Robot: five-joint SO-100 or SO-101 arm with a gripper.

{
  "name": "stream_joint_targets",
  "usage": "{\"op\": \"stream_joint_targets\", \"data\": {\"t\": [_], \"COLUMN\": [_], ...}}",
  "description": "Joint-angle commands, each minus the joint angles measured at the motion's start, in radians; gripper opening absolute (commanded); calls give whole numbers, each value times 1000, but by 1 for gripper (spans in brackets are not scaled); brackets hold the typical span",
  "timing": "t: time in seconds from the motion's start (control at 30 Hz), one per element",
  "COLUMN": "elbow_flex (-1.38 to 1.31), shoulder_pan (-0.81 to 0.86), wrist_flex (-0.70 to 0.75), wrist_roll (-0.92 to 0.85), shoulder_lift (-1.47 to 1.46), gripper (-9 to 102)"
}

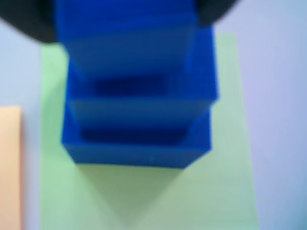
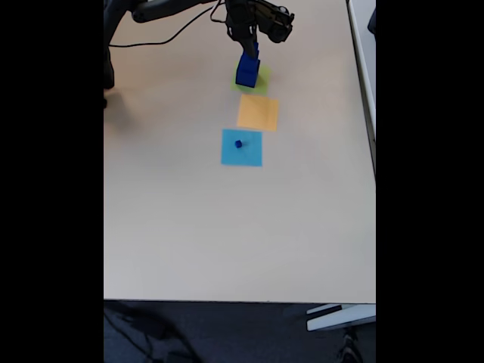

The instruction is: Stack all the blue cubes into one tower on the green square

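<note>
Three dark-blue tiers show in the wrist view, a tower (image 1: 136,120) of blue cubes standing on the green square (image 1: 216,182), widest at the bottom and stepping inward as it rises. The top cube (image 1: 127,43) fills the upper part of that view, blurred, with dark parts of the end effector at the upper corners on either side of it; the fingers clamp it. An edge of the orange square (image 1: 9,167) lies at the left of the wrist view, apart from the green one.

In the fixed view the end effector (image 2: 249,47) sits right at the tower's top (image 2: 247,69), near the far edge of the table (image 2: 189,227). Below the green square (image 2: 262,85) come the orange square (image 2: 258,113) and then the light-blue square (image 2: 242,147), in a row. One tiny blue cube (image 2: 238,144) rests on the light-blue square, well apart from the tower.
</note>
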Motion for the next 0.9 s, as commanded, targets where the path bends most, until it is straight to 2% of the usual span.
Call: {"op": "stream_joint_targets", "data": {"t": [0.0,0.87], "elbow_flex": [-8,6], "shoulder_pan": [-2,-11], "wrist_flex": [3,3], "wrist_roll": [-3,-3], "shoulder_lift": [8,6], "gripper": [1,3]}}
